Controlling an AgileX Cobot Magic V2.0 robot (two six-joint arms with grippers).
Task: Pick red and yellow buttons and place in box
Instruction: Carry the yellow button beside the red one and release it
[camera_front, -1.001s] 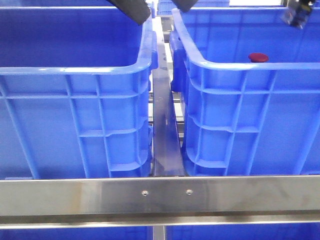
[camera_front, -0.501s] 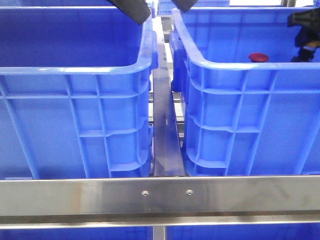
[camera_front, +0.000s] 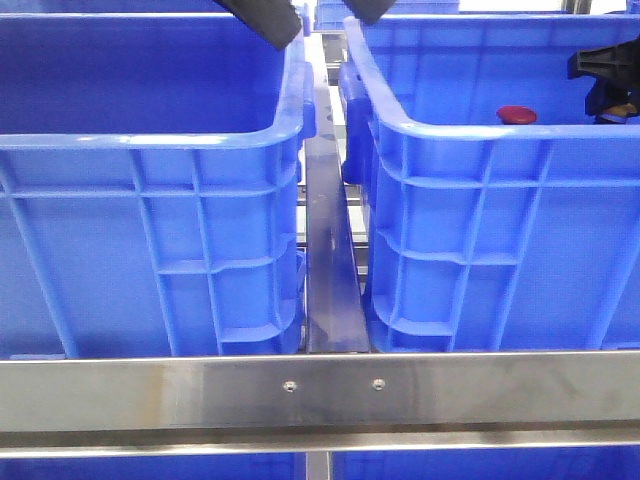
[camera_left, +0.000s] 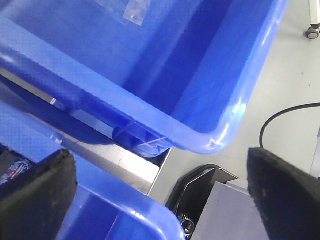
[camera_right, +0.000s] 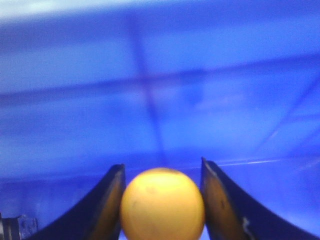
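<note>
Grey floor with a black cable (camera_left: 280, 117) beyond the crates in the left wrist view. Up front, a steel rail (camera_front: 320, 390) across the foreground and a steel bar (camera_front: 330, 270) running away down the middle.

On either side of that bar, two deep blue crates: left crate (camera_front: 150, 200) and right crate (camera_front: 480, 220), walls close but apart. Nothing to be seen inside the left one from the front; floor hidden behind its near wall.

Left gripper (camera_front: 315, 12) high over the gap between the crates, fingers spread wide and holding nothing, with only crate rims between the dark pads (camera_left: 40, 195) in the wrist view.

Right gripper (camera_front: 605, 85) down inside the right crate at its far right side, partly cut by the edge of the view. Up close, right gripper (camera_right: 162, 172) with dark fingers (camera_right: 107, 200) drawn in on both flanks of the yellow button (camera_right: 162, 205), pads seemingly touching it on each side. Judged a pinch, with the button centred and seated deep between the fingers. Round dome, so no long axis to line up with.

Red button (camera_front: 516, 114) loose in the same right crate, showing just over the near rim, apart from the right gripper and off to its left. Far nearer the right arm than the left. Likely step in hand: yellow button gripped, red one already placed; next the right gripper opens to let the yellow one go within the crate.
</note>
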